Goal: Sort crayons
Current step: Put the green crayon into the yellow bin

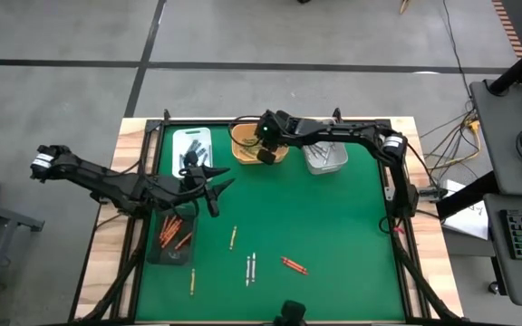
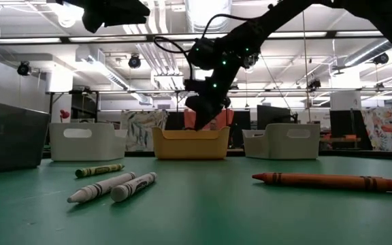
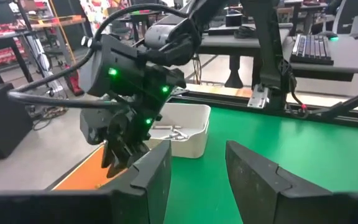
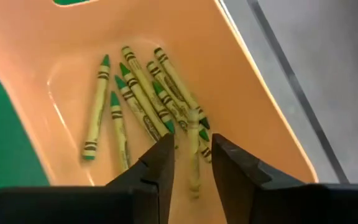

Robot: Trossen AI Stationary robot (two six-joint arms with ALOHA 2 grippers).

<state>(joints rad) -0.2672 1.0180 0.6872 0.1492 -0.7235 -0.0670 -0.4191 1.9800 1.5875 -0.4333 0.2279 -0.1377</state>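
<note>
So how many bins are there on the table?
4. Along the far edge sit a white bin, an orange bin and another pale bin. A dark bin holding red crayons sits at the left edge. None seem hidden.

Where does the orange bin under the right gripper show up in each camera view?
High view: orange bin at the mat's far edge, centre.
Low view: centre background, below the right gripper.
Left wrist view: only an orange edge.
Right wrist view: fills the frame.
Shared landmark: right gripper.
</note>
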